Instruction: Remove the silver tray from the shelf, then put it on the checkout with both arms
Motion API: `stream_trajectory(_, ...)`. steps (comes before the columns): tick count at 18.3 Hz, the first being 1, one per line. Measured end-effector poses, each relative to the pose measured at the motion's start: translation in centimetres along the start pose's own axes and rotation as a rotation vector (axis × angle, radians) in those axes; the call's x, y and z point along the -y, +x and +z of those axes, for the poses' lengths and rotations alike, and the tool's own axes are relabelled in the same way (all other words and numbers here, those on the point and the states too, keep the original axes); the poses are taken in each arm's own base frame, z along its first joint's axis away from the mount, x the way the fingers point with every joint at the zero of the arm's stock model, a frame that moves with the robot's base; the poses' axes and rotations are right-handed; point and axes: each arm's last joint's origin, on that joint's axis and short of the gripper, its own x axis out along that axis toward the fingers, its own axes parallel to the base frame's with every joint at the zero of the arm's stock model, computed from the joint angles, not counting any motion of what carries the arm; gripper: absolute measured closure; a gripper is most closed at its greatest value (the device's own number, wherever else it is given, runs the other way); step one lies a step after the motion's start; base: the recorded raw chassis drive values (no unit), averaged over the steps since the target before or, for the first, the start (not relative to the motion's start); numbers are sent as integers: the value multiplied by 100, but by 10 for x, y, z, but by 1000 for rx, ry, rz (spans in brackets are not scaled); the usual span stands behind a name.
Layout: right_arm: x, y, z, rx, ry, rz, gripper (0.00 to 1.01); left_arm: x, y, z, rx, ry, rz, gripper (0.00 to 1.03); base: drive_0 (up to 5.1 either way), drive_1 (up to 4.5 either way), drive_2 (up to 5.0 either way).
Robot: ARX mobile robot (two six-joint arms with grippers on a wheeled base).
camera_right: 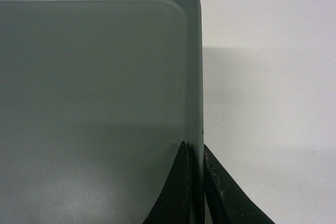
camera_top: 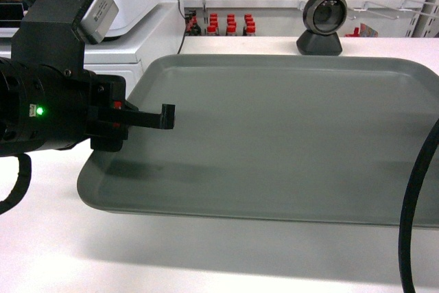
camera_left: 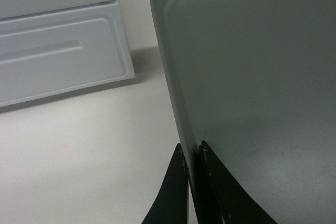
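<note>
Bright overhead light washed out the white checkout (camera_top: 206, 265). The silver tray (camera_top: 288, 135) cast soft shadows; wrist views were slightly blurred.

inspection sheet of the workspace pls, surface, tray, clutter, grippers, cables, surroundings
surface: white checkout, bare around the tray
job's things: silver tray lies flat on the checkout, nothing in it
clutter: black round device on a stand behind the tray; white machine at the left
grippers: left gripper pinches the tray's left rim; right gripper pinches the right rim
cables: black cable hangs over the tray's right end
surroundings: shop shelves with red-capped bottles behind
</note>
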Motion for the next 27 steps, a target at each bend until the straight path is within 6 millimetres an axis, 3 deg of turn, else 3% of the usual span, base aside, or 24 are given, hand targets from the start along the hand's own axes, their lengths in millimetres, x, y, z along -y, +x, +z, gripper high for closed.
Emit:
stream_trajectory(20, 0, 0, 0, 0, -2, 0, 98, 0, 0, 0, -1, 1, 0, 99, 0, 0, 0)
stream_trajectory(21, 0, 0, 0, 1, 0, 2, 98, 2, 2, 0, 54, 15, 40, 99, 0, 0, 0)
stream_trajectory(23, 0, 4, 0, 205, 35, 20, 98, 18, 4, -1, 212, 67, 276, 99, 0, 0, 0)
stream_trajectory(25, 4, 6, 1, 324, 72, 48, 98, 27, -2, 16, 315, 68, 426, 99, 0, 0, 0)
stream_trajectory(27, 10, 9, 7, 328, 80, 58, 98, 29, -2, 22, 319, 71, 421, 99, 0, 0, 0)
